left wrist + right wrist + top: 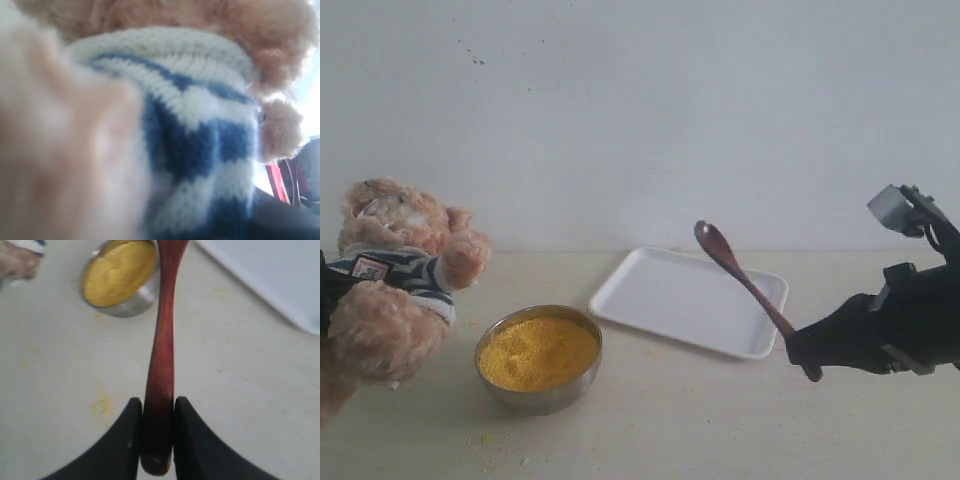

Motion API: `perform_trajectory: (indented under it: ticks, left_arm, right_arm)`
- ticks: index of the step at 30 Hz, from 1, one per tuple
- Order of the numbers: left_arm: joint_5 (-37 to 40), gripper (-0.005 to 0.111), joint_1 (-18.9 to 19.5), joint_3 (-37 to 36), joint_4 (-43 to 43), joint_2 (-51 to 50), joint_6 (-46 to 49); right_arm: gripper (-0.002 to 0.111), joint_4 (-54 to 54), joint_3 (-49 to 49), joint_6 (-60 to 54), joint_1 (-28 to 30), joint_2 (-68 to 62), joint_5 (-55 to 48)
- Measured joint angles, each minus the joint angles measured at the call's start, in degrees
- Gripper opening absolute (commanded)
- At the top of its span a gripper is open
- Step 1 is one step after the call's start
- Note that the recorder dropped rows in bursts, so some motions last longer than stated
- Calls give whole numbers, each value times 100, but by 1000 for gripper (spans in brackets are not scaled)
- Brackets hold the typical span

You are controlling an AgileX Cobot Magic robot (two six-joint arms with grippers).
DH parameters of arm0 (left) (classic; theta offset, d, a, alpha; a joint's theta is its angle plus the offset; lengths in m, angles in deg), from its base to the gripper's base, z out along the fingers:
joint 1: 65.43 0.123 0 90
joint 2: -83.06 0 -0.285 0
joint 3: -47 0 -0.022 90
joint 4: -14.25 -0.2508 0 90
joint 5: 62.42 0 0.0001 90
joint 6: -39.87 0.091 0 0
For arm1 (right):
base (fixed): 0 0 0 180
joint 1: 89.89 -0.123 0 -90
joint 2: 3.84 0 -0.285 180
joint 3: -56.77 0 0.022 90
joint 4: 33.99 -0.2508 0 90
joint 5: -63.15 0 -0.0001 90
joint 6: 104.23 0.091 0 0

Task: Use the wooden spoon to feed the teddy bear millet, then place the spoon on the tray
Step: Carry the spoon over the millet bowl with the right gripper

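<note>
Right gripper (807,352) is pinching the spoon (738,278) by its handle end, bowl end up in the air, pointing toward 10 o'clock. Tray (660,300) lies behind it. Millet (538,352) sits at the tray's 8 o'clock, with the bear (400,270) at the millet's 9. Left gripper (326,292) barely shows, but it's holding the bear.

Bear: fuzzy tan teddy bear (395,270) in a navy-and-white striped shirt, tilted, far left.
Millet: bright yellow millet (538,352) filling a steel bowl (542,399) beside the bear.
Spoon: reddish-brown wooden spoon (745,285), raised, slanted, bowl end up.
Tray: flat white rectangular tray (670,300), right of the bowl.
</note>
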Motion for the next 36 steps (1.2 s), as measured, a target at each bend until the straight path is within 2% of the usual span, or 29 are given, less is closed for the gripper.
perform_trajectory:
  ticks: [3, 5, 15, 18, 21, 23, 27, 31, 36]
  left_arm:
    - [186, 4, 23, 9, -147, 0, -89]
    - [168, 4, 23, 9, -362, 0, -91]
    - [-1046, 4, 23, 9, -501, 0, -20]
    - [-1173, 4, 23, 9, -386, -5, 218]
    - [-1078, 4, 23, 9, -320, -159, 299]
    - [-945, 4, 23, 9, -309, -294, 310]
    - [-712, 4, 23, 9, -243, -479, 321]
    - [-634, 4, 23, 9, -205, -537, 321]
    - [-622, 4, 23, 9, -167, -537, 236]
  right_arm:
    - [0, 45, -146, 346, -127, 0, -1100]
    - [0, 148, -157, 549, -346, 0, -1409]
    - [0, 186, -169, 1668, -1440, 0, -1529]
    - [0, 202, -227, 2078, -1773, 0, -1529]
    - [0, 688, -800, 2806, -2327, 0, -1380]
    - [0, 1395, -1321, 3489, -2706, 0, -848]
    - [0, 3840, -2720, 5283, -3557, -137, -121]
    - [0, 6513, -4019, 6544, -4239, -718, -755]
    - [0, 8839, -5268, 6797, -4931, -1594, -1469]
